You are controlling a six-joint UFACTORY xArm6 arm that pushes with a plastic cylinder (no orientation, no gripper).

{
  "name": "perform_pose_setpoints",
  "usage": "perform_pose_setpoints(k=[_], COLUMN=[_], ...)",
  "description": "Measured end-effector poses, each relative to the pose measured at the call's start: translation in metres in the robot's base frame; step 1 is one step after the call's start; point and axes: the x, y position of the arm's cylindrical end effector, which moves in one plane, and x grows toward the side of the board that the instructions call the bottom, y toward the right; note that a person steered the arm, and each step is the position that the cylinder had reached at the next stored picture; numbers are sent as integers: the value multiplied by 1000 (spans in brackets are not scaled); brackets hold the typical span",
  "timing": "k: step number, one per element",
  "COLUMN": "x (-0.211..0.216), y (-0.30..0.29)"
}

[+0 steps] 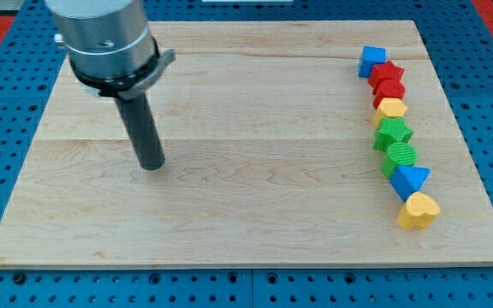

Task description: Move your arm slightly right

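My tip (151, 164) rests on the wooden board (255, 197) in its left half, far from every block. At the view's right the blocks form a column from top to bottom: a blue block (371, 60), a red star (385, 74), a red block (389, 90), a yellow block (391, 108), a green star (393, 133), a green block (400, 156), a blue triangle (411, 179) and a yellow heart (418, 210). Neighbours in the column touch or nearly touch.
The board lies on a blue perforated table (7, 103). The arm's grey metal cylinder (105, 38) hangs over the board's upper left.
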Motion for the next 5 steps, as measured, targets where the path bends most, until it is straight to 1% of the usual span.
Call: perform_pose_setpoints(k=[2,5], x=[13,44], y=[53,107])
